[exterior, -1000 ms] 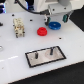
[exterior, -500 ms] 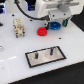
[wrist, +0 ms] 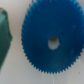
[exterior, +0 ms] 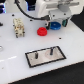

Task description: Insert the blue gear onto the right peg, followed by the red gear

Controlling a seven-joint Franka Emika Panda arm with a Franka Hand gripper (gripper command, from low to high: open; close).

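While the gripper (exterior: pixel 54 20) is hanging right over the blue gear (exterior: pixel 55 25), the jaws are showing on either side of it in the exterior view. One is showing at the edge of the wrist view, clear of the gear, so they look open. Nothing is looking lifted yet.

Vs 1 s ago, the arm is hardly moving, holding still over the blue gear. The wrist cam is now looking almost straight down on the blue gear (wrist: pixel 50 44), which is filling most of the picture with its hole near the middle. I think that means the arm is lining up for the first grab, so the job is only just starting.

The blue gear is lying flat on the table (exterior: pixel 15 62), far from the plate. Just beside it, toward the exterior view's left, the red gear (exterior: pixel 42 31) is waiting and not moving. It is close, so the jaws could bump it.

A dark green thing (wrist: pixel 4 40) is peeking in at the wrist view's edge; it is one of the gripper's jaw pads.

Nearer the camera, the plate (exterior: pixel 30 62) is sitting with 2 pins sticking up. The right peg (exterior: pixel 50 50) is bare. The way to it is looking free.

A tan block (exterior: pixel 18 27) is standing off toward the exterior view's left, out of the way.
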